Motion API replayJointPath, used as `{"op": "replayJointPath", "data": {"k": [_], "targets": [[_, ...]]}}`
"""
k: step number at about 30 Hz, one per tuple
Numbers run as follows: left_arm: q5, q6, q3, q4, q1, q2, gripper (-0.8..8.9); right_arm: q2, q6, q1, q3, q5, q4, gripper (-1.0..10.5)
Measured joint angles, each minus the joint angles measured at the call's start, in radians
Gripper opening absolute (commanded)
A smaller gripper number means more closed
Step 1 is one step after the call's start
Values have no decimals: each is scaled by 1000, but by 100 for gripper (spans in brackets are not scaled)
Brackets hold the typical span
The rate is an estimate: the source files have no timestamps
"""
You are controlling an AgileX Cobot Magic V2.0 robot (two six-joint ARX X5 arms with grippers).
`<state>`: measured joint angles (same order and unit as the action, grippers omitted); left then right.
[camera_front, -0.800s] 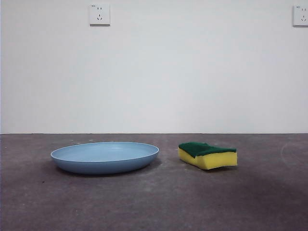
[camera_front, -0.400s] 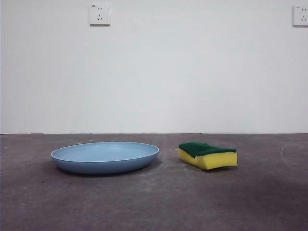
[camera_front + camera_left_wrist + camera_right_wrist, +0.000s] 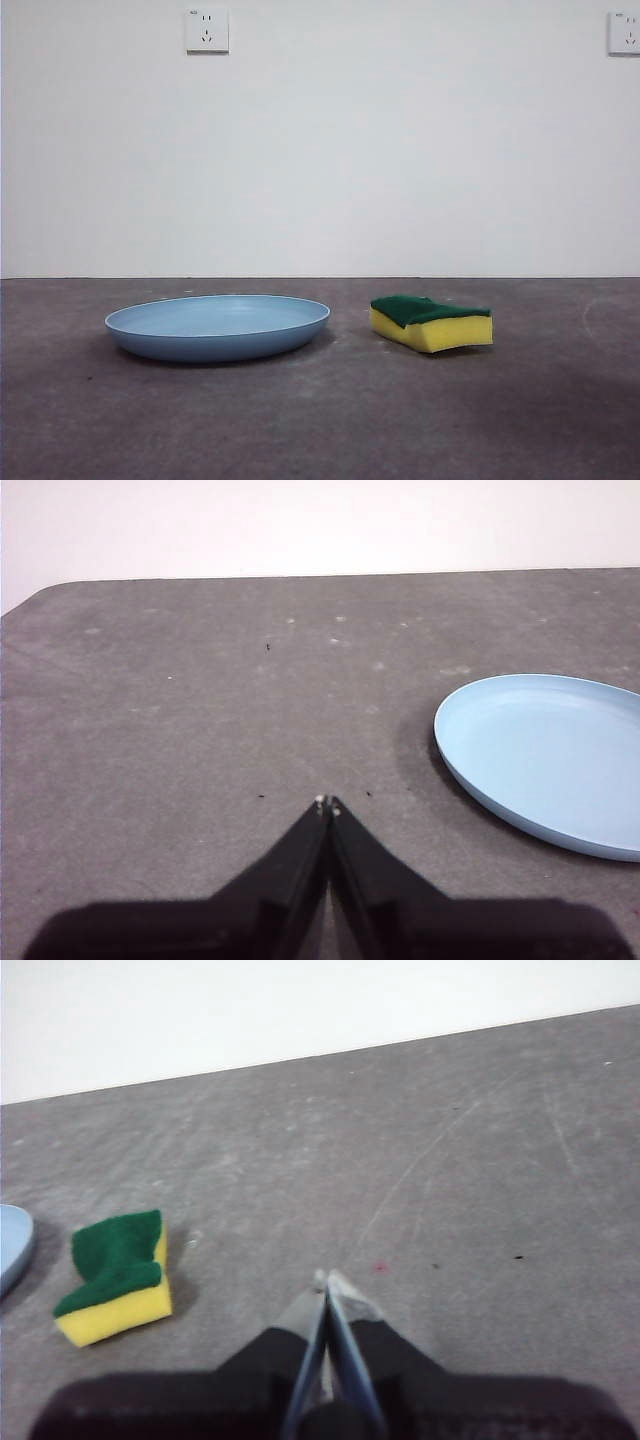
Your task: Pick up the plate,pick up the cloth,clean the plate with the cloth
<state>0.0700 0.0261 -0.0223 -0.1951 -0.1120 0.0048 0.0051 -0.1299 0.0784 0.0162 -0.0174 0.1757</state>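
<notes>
You will find no brand or label to read: the two wall sockets (image 3: 207, 30) carry a tiny mark in one corner, too small to make out, and neither the plate (image 3: 218, 326) nor the sponge (image 3: 432, 322) bears any writing.

Against the pictures from a second and half a second ago, nothing in the front view has shifted; plate and sponge lie where they lay, and no arm has entered that view.

Your plate rests flat on the grey table (image 3: 320, 420), rim up, with the sponge beside it and apart from it, a clear gap of bare table between them. The sponge lies green side up, yellow foam below.

Your left gripper (image 3: 327, 802) hangs over bare table with its jaws pressed together, tip to tip, holding nothing; the plate (image 3: 545, 760) lies near it, off to one side, not touching. Your right gripper (image 3: 327, 1280) also has its jaws closed on nothing, over bare table; the sponge (image 3: 115, 1275) lies off to one side, well clear of the tips, and a sliver of the plate's rim (image 3: 14, 1245) shows beyond it.
</notes>
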Motion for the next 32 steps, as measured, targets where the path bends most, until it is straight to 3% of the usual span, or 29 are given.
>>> {"op": "replayJointPath", "data": {"k": [8,32], "targets": [[0,0,0,0,0,0,-3,0,-69,0,0,-5,0,2],[0,0,0,0,0,0,-3,0,-76,0,0,-5,0,2]]}}
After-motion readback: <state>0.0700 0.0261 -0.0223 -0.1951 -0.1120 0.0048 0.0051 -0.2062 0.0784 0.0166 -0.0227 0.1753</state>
